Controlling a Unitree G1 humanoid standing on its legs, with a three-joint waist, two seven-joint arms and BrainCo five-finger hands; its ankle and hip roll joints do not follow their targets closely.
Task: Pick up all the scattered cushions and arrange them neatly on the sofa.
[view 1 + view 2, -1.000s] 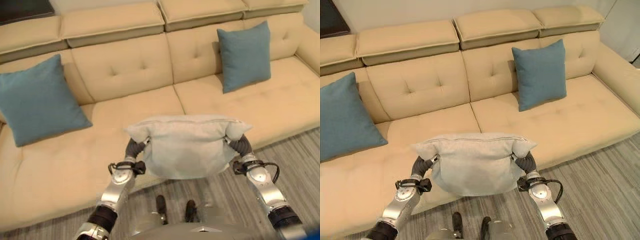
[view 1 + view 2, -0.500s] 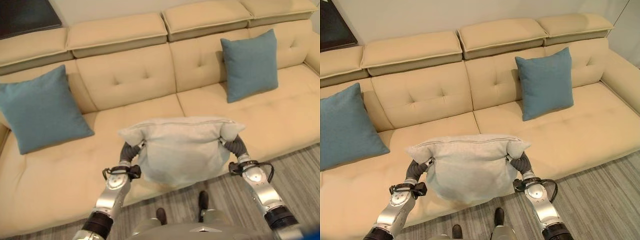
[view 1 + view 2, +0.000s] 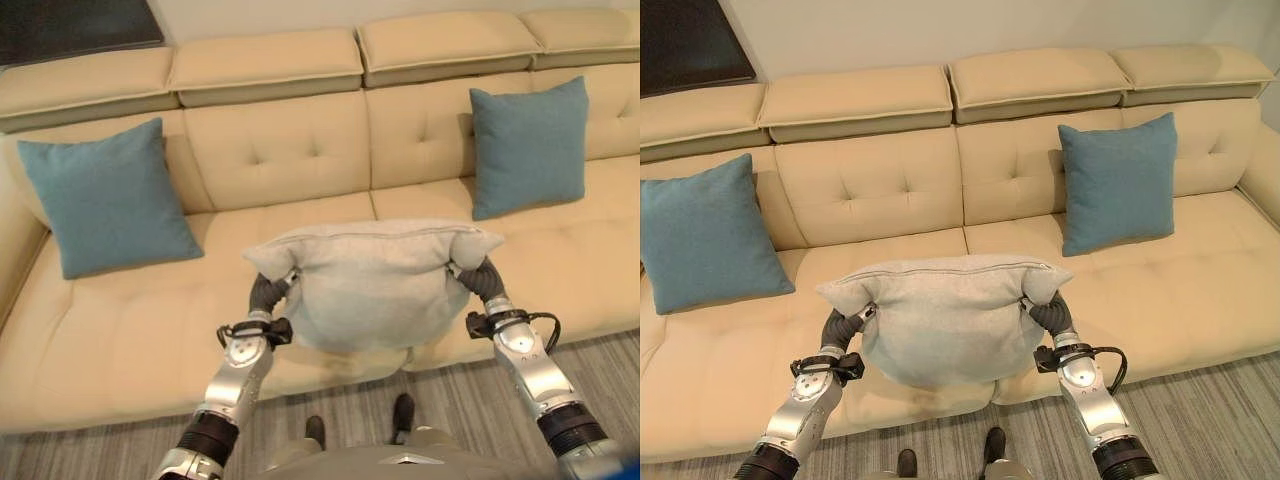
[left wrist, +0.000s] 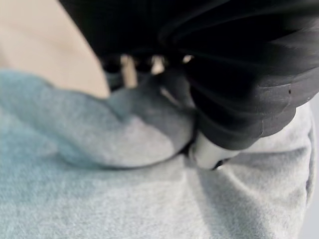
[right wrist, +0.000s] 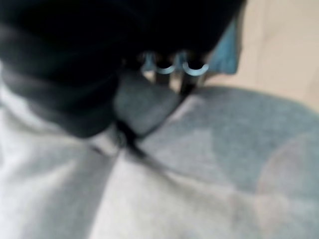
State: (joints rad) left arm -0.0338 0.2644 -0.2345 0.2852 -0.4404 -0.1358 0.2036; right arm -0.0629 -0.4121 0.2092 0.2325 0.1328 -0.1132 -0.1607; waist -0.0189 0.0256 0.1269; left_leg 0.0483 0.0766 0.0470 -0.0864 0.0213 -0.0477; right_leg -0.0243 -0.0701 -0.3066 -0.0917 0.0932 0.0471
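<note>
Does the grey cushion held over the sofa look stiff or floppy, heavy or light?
Probably floppy: the grey cushion sags between the left hand and right hand, its corners bunched at each grip. Likely light, since it hangs from its corners alone.

- The beige tufted sofa (image 3: 890, 190) stands on a grey striped floor (image 3: 1200, 410).
- One blue cushion (image 3: 705, 235) leans against the sofa's backrest at the left end.
- A second blue cushion (image 3: 1120, 182) stands upright against the sofa's backrest towards the right end.
</note>
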